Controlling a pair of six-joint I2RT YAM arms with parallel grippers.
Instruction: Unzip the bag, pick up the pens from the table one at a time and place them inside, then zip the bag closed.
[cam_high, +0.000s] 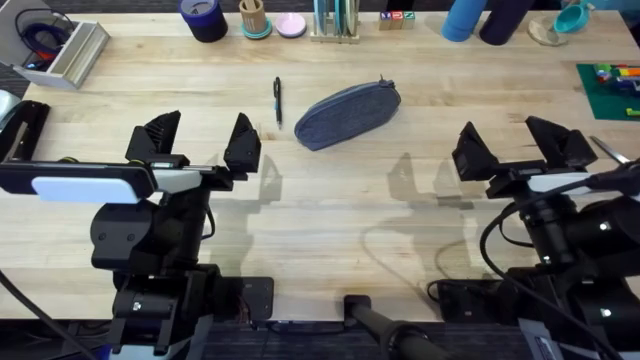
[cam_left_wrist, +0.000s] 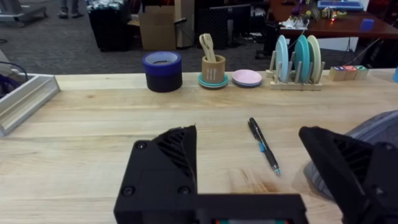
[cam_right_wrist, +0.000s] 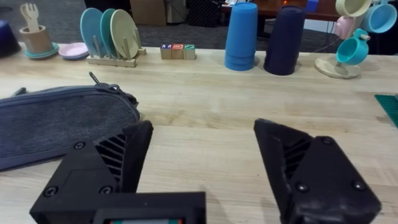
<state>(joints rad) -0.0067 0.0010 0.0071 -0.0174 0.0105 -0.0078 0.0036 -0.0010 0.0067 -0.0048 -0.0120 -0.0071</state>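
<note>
Robotics lab workspace, wooden table (cam_high: 330, 200), plate rack (cam_left_wrist: 296, 59), stacked cups (cam_right_wrist: 241, 37), cardboard boxes (cam_left_wrist: 157, 26) behind

Behind the far edge of the table (cam_left_wrist: 93, 124) you see a room with a dark grey carpet floor (cam_left_wrist: 37, 43). On this floor stands a brown cardboard box (cam_left_wrist: 157, 28), and beside it a black bin or cart (cam_left_wrist: 109, 25) with things piled on top. Further back, toward the other side, you find a reddish-brown wooden desk (cam_left_wrist: 323, 25) carrying small objects. The light is even and soft, and it falls on the pale planks from above.
</note>
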